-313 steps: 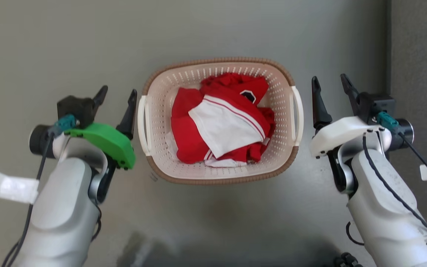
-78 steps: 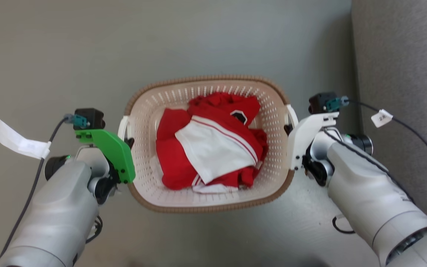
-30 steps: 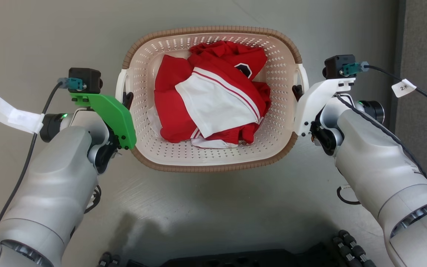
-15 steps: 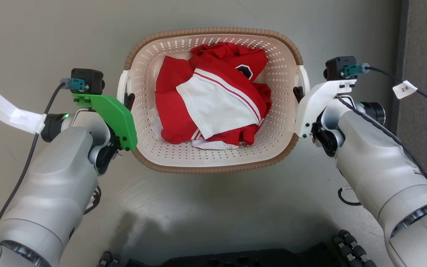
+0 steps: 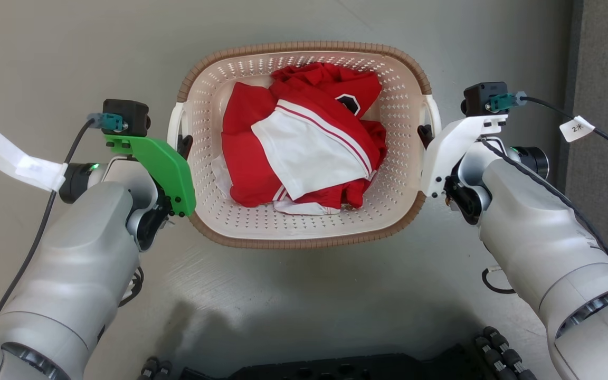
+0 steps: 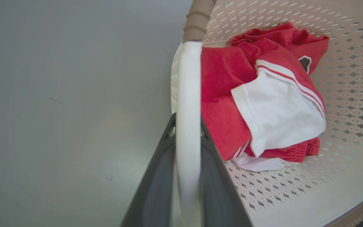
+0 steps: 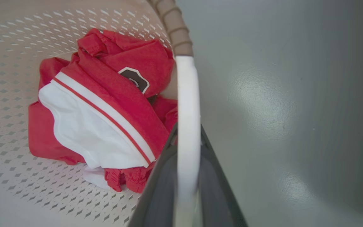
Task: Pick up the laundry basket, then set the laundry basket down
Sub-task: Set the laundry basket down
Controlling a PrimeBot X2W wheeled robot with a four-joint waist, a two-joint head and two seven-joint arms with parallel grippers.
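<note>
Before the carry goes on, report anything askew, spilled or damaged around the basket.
Nothing stands out. The laundry basket looks intact and evenly held, left pincer closed on its left handle, right pincer on its right handle. The red and white clothes lie inside, none over the rim; no cracks show.

Left pincer (image 6: pixel 187 123), right pincer (image 7: pixel 187 129) — open beside laundry basket (image 5: pixel 304 243) before — now clamp its handles (image 5: pixel 173 117).

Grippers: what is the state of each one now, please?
Left gripper: closed on the basket, at its left handle.
Right gripper: closed on the basket, at its right handle.
</note>
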